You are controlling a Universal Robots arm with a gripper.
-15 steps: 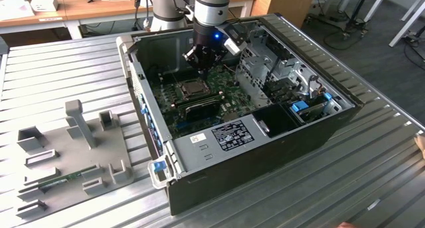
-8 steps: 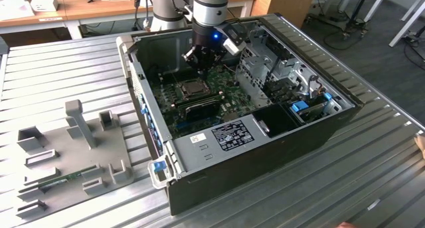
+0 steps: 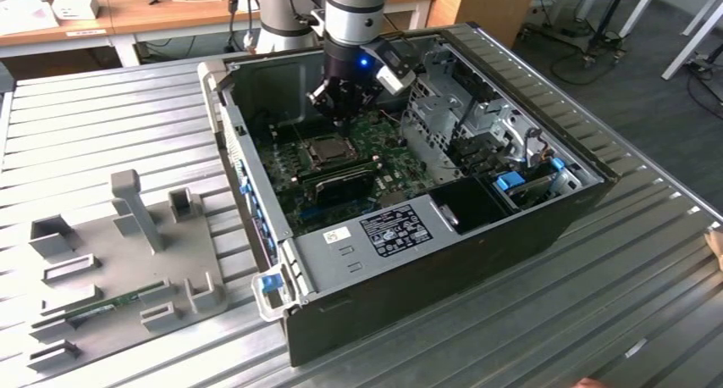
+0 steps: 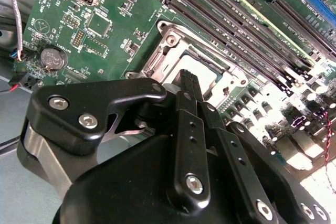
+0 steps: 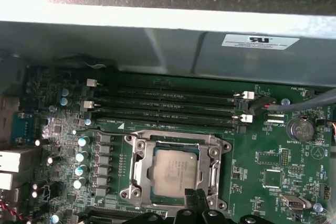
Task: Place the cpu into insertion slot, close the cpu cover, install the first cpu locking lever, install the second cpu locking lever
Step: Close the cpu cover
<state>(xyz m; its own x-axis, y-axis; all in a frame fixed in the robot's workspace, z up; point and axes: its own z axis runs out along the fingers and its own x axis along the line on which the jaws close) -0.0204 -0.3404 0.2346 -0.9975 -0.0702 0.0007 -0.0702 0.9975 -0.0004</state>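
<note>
I have the gripper (image 5: 197,199) low inside the open computer case (image 3: 565,210), its 2 fingertips drawn together with nothing between them, poised just over the near edge of the socket. The cpu (image 5: 176,169) lies flat in the insertion slot (image 5: 151,195), and the cpu cover (image 5: 137,169) looks to be down around it, its cut-out framing the pale metal top. I cannot tell from here whether either locking lever is latched.

My main worry is contact in the wrong place. The tips sit so near the frame that a small error downward could land them on the chip's lid or the thin cover rather than on a lever, and that could scratch or flex the metal. If the cpu is not fully seated, which I cannot confirm, any pressing force could damage the contacts beneath.

A sideways slip is the other risk. The row of capacitors (image 5: 81,156) stands just beside the socket on 1 side, and the memory slots (image 5: 168,103) run close along another. A thin, springy lever could slide off closed fingertips and send them into either.
</note>
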